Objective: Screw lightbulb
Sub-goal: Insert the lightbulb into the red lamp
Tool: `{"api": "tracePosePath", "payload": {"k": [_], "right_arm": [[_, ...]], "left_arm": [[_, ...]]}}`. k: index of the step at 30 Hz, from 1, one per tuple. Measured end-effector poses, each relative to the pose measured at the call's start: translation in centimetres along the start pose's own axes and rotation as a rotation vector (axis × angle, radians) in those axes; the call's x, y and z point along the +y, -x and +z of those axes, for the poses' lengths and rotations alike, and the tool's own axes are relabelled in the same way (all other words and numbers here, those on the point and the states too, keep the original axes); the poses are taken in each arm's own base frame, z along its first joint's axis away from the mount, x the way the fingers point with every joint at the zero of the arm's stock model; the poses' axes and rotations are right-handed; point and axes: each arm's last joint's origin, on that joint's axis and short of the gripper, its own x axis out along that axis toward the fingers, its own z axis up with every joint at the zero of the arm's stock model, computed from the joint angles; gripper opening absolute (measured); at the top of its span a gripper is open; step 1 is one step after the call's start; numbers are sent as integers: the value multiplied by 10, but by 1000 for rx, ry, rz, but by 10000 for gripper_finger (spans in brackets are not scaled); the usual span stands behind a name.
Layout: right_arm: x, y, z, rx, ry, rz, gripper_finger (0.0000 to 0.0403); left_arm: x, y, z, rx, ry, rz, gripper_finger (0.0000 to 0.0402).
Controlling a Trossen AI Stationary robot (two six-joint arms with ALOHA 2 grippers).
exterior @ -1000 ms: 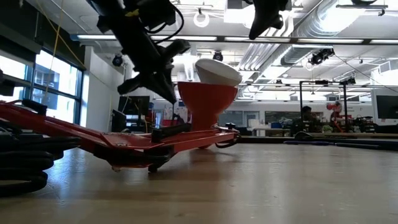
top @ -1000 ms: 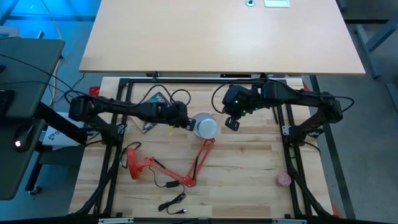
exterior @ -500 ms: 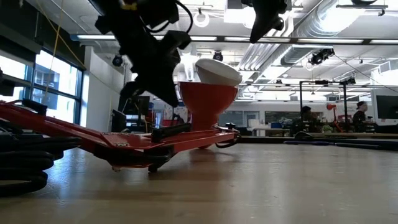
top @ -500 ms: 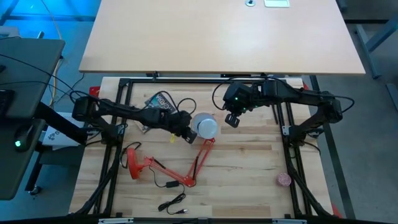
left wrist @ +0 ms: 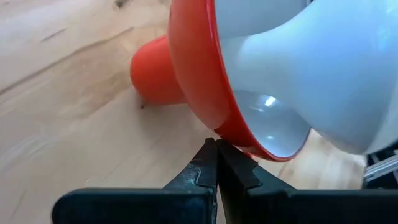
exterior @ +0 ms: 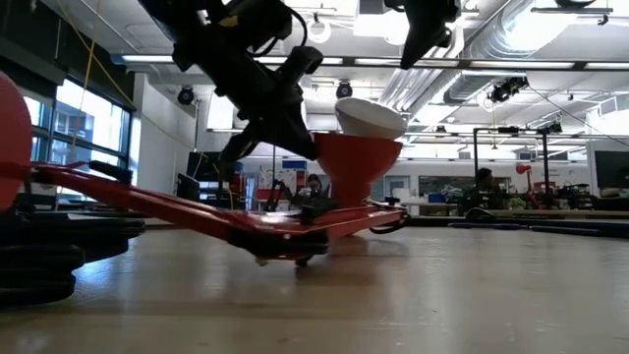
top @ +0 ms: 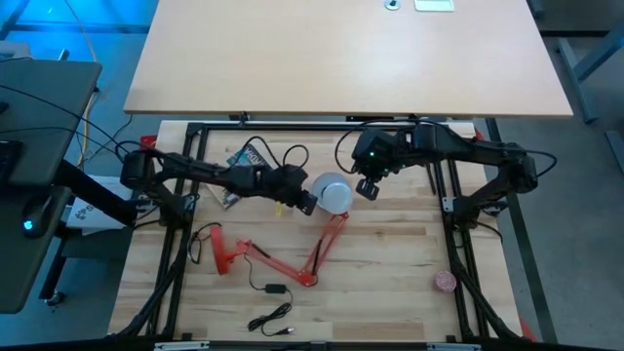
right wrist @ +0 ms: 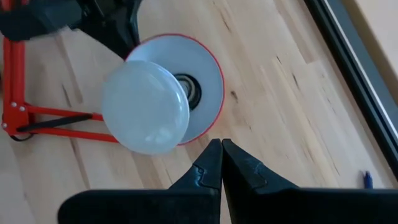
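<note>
A red desk lamp lies on the wooden table, its shade (right wrist: pixel 208 84) facing up and its jointed arm (top: pixel 322 249) stretched toward the near left. The white lightbulb (right wrist: pixel 146 106) leans tilted inside the shade, beside the dark socket (right wrist: pixel 186 90). My left gripper (left wrist: pixel 217 146) is shut and stands at the shade's left side. My right gripper (right wrist: pixel 221 146) is shut and hangs above the table just right of the shade (top: pixel 333 193), touching nothing. My left gripper presses its shut fingertips (left wrist: pixel 208 155) against the outside of the red shade just under its rim (left wrist: pixel 233 138). It comes from the table's left, slanting down. The shade stays tipped up on the table with the bulb in it.
A black cord with a switch (top: pixel 273 289) and a plug (top: pixel 271 317) trails near the front edge. A small pink round thing (top: pixel 446 282) lies at the near right. A dark packet (top: pixel 244 156) lies at the far left. Black frame rails border the table.
My left gripper has gone toward the table's right edge and tipped up nearer to level, staying shut. The whole lamp has slid right ahead of it, shade, arm and base together. The bulb has stayed in the shade.
</note>
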Motion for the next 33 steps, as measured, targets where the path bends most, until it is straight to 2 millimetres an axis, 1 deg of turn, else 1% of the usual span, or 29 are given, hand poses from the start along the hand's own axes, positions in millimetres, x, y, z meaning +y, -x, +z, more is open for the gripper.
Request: {"api": "tracePosePath", "payload": {"k": [3,5,8,10,12,14,17,19,22,25,27,29,33], "right_arm": [[-7,2,-2,21,0,-10,0],[-14,7,-5,29,-1,-9,0],[-23,20,-10,4,-14,23,0],[-27,31,-13,-24,-25,57,0],[-26,38,-17,-62,-22,101,0],[-19,35,-25,-46,-7,131,0],[-5,14,-41,32,-22,134,0],[7,0,-48,10,-49,160,0],[29,-18,-51,-65,-84,212,0],[44,-28,-53,-81,-128,196,0],[50,-33,-52,-77,-147,167,0],[56,-39,-50,-75,-153,134,0],[59,-45,-44,-64,-172,102,0]], "left_arm": [[2,-5,5,-24,18,-11,0],[1,-10,10,-32,24,-10,0],[-4,-19,19,-38,-12,-13,0],[-6,-20,26,-31,-38,5,0],[-4,-19,31,-26,-56,26,0],[-1,-15,32,-14,-84,46,0],[0,-3,37,-15,-116,57,0],[-1,6,38,-12,-136,62,0],[-9,13,28,21,-206,79,0],[-21,13,8,60,-313,86,0],[-31,12,-8,59,-382,92,0],[-40,10,-20,14,-453,73,0],[-56,7,-34,-40,-624,38,0]]}}
